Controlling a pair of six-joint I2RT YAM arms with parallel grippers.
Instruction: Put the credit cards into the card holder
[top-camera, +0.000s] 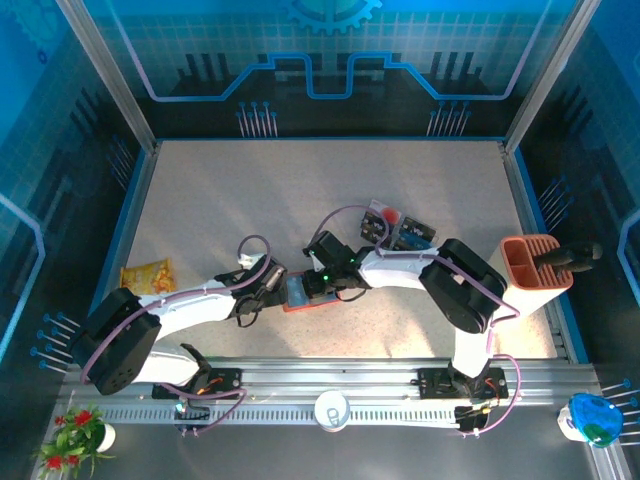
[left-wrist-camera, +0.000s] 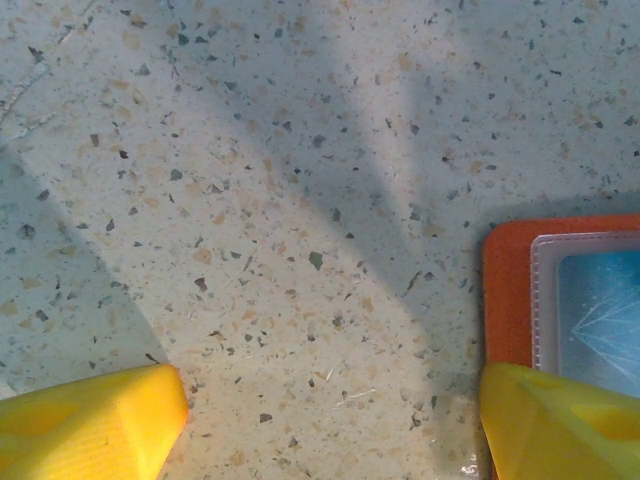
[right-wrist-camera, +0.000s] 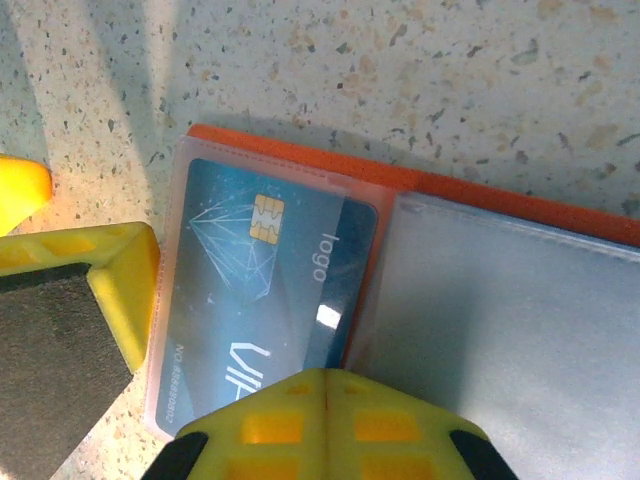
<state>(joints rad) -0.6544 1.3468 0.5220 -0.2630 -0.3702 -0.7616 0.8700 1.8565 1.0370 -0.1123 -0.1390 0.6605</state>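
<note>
So far one blue card (right-wrist-camera: 265, 270) sits inside the open card holder (top-camera: 300, 304) while other cards (top-camera: 395, 228) wait on the surface (top-camera: 250, 190), left tool (left-wrist-camera: 330, 410) released, right tool (right-wrist-camera: 325, 395) clenched.

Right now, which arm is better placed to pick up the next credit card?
Likely the right. The loose credit cards lie on its side, just beyond its forearm. The left fingers stand open at the edge of the card holder, farther from them.
</note>
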